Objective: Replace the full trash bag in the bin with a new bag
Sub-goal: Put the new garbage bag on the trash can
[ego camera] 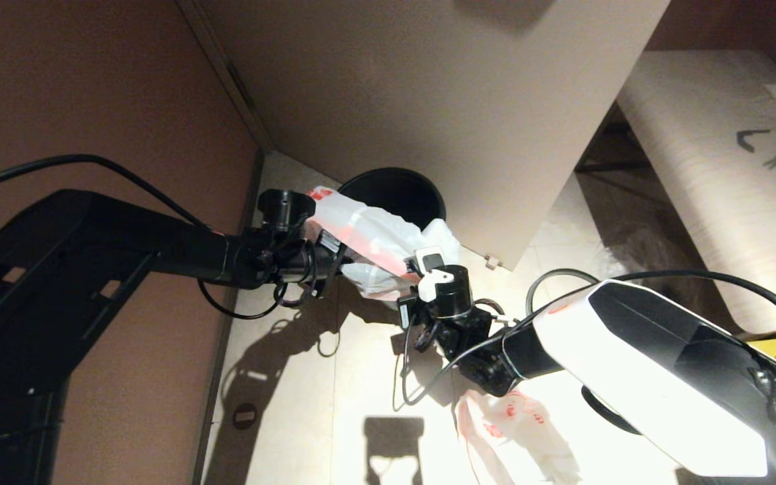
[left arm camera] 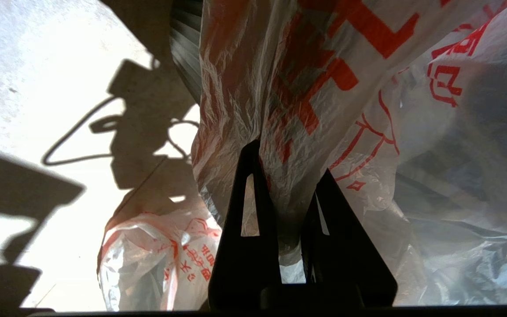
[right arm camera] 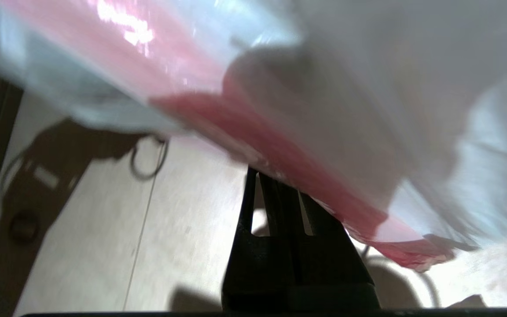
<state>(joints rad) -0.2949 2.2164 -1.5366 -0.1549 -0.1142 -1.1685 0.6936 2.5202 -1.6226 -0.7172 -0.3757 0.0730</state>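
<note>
Overhead, new bag [ego camera: 371,236] stretched between left end effector [left arm camera: 286,176] and right end effector [right arm camera: 275,185], both pinching it.

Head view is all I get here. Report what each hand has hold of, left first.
Observer: In the left wrist view the left hand pinches a fold of the new bag, with film bunched between its two fingers.
Operator: Now the right one.
Observer: In the right wrist view the right hand is shut, fingertips together on the bag's pink-red edge.
Operator: Describe the print.
Observer: Large red printed characters cover the film just past the left fingers.
</note>
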